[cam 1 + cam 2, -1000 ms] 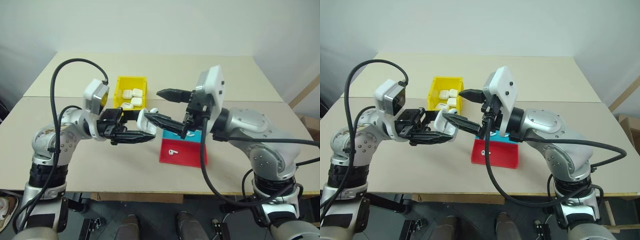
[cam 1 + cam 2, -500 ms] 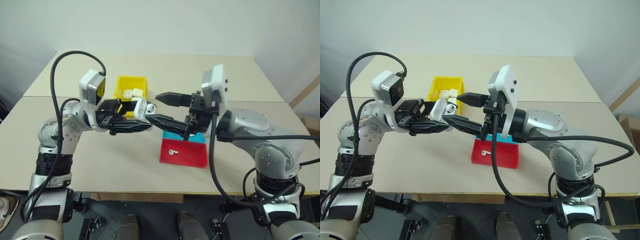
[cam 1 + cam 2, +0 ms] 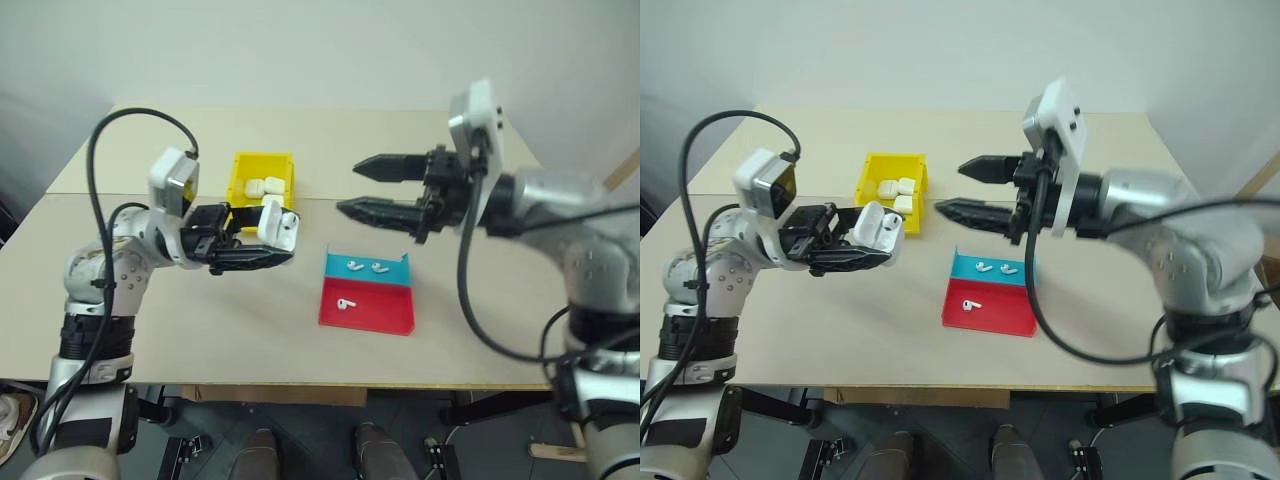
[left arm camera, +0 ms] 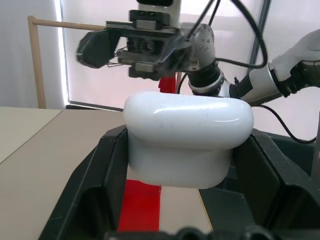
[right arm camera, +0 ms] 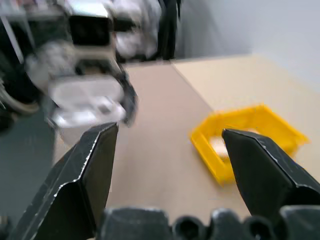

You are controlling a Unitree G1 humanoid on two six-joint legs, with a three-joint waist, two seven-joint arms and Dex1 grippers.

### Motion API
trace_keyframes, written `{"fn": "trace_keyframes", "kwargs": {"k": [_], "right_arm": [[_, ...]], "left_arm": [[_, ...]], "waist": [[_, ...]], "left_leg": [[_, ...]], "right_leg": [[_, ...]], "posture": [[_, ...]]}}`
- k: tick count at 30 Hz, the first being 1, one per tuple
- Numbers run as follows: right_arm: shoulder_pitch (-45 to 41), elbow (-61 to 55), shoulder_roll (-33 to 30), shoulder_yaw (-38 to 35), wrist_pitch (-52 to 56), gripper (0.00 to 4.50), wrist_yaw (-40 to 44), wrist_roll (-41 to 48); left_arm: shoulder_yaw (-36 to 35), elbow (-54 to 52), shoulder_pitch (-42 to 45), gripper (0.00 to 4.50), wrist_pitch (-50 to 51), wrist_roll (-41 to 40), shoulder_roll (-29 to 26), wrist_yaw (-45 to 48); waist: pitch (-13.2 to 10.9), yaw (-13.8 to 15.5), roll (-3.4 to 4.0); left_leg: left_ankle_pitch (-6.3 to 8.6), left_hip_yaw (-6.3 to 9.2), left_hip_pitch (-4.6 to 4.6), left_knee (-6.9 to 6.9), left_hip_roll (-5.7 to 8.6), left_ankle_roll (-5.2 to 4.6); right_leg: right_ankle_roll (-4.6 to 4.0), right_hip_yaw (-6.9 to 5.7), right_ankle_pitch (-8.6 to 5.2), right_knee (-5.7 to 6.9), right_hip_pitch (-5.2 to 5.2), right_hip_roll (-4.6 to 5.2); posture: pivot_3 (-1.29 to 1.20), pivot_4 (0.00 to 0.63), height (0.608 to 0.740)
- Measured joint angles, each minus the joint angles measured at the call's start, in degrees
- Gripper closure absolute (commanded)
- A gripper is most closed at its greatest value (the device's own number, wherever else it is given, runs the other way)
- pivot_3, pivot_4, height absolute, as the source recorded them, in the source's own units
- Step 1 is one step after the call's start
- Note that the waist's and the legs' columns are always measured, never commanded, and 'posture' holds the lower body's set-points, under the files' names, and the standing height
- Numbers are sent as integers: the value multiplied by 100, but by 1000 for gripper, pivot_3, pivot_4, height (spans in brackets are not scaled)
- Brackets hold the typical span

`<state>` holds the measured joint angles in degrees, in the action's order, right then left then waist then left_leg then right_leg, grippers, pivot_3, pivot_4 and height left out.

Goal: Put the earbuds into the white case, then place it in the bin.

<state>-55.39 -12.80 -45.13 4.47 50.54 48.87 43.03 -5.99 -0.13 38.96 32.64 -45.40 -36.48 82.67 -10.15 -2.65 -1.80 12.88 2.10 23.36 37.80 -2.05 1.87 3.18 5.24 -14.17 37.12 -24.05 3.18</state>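
Earbud case (image 3: 279,222), white and glossy, sat clamped between the fingers (image 3: 262,262) of the left gripper (image 3: 270,240), held up above the counter (image 3: 200,320) just in front of the yellow bin (image 3: 262,160). In the left wrist view the case (image 4: 187,137) filled the gap between the two black fingers (image 4: 100,180), its lid open. The bin stood on the counter behind the left gripper, with several creamy white cases (image 3: 262,186) lying inside it.

To the right of the held case, a shallow tray (image 3: 367,300) lay flat on the counter, its far part blue and its near part red. Two earbuds (image 3: 366,267) rested side by side on the blue part, and a third earbud (image 3: 346,302) lay on the red part, apart from the other two.

Farther right, the right gripper (image 3: 365,188) hung above the counter, pointing toward the left arm, its two black fingers (image 3: 385,212) spread well apart with nothing between them. It was well apart from the case and hung above the far side of the tray without touching it. In the right wrist view the bin (image 5: 247,142) on the counter showed mostly beyond the right-hand finger.
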Motion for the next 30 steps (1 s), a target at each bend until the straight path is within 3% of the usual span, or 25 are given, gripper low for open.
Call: {"fn": "trace_keyframes", "kwargs": {"k": [3,6,8,10,14,22,30], "right_arm": [[-668,1084,-390,1410,-904,569,1141,-1502],[-1110,2319,-175,2601,-1949,569,2101,-2810],[-1308,3019,102,2981,-2552,744,2587,-3327],[-1458,3570,345,3123,-3129,1206,2965,-3708],[-1717,4506,747,3293,-4197,2579,3440,-4332],[-1828,6205,1414,3424,-5777,2579,3673,-5366],[-2049,7400,1911,3411,-6561,2579,2940,-6191]], "left_arm": [[-56,-191,-137,1671,9,-10,1,-127],[-115,-380,-255,1671,20,-78,15,-295],[-146,-512,-331,1671,30,-148,22,-388],[-167,-621,-386,1671,41,-190,25,-496],[-214,-830,-558,1671,77,-242,8,-672],[-421,-1132,-851,1671,103,-419,-99,-953],[-566,-1397,-1121,1671,103,-512,-226,-1138]], "waist": [[0,-35,0],[-1,-77,-1],[-4,-95,0],[-6,-106,0],[-6,-112,1],[-8,-125,4],[-10,-137,7]], "left_leg": [[0,-6,-2,-4,-2,0],[0,-8,5,-2,-2,0],[0,-7,11,-2,0,0],[0,-4,14,-2,-1,0],[0,-2,9,-1,1,0],[0,-1,3,-1,1,1],[-1,-1,-3,-2,1,3]], "right_leg": [[2,6,-2,0,-7,-3],[1,9,-1,1,-12,-2],[1,8,0,1,-16,0],[0,6,0,2,-18,1],[-1,4,1,5,-13,4],[-3,5,3,9,-12,4],[-5,5,4,15,-10,3]], "posture": [[0,150,740],[0,150,740],[0,150,740],[0,150,740],[0,150,740],[0,150,740],[0,150,740]]}}
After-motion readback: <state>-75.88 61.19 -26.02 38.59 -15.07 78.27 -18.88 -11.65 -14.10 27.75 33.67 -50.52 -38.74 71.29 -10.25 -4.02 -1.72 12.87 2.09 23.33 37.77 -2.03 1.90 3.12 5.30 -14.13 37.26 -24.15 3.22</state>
